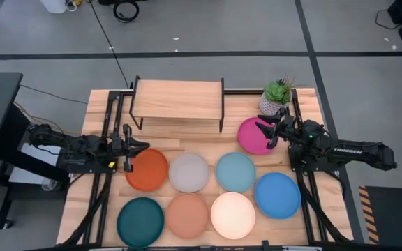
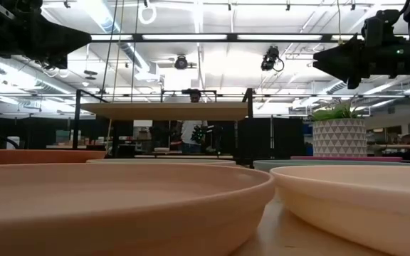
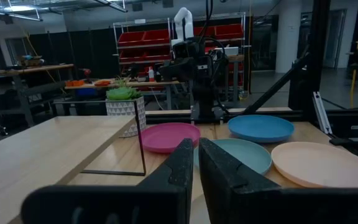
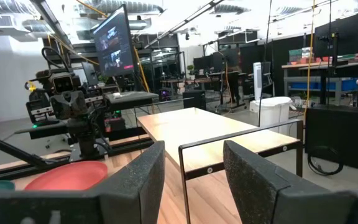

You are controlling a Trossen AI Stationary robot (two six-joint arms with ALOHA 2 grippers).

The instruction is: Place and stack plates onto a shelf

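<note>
Eight plates lie flat on the slatted table: orange (image 1: 147, 169), grey (image 1: 188, 172), pale blue (image 1: 235, 171), bright blue (image 1: 277, 194), dark teal (image 1: 140, 221), terracotta (image 1: 187, 215), cream (image 1: 232, 215) and magenta (image 1: 257, 135). The shelf (image 1: 176, 101) stands on its black legs at the far middle, with nothing on its top. My left gripper (image 1: 137, 148) is shut and empty, raised over the orange plate's left rim. My right gripper (image 1: 265, 130) is open and empty, raised over the magenta plate. In the low view both hang well above the plates.
A potted plant (image 1: 278, 97) in a white pot stands at the far right corner, just behind the magenta plate. Black rails (image 1: 107, 125) run along both sides of the table. A strip of bare table lies between the shelf and the plates.
</note>
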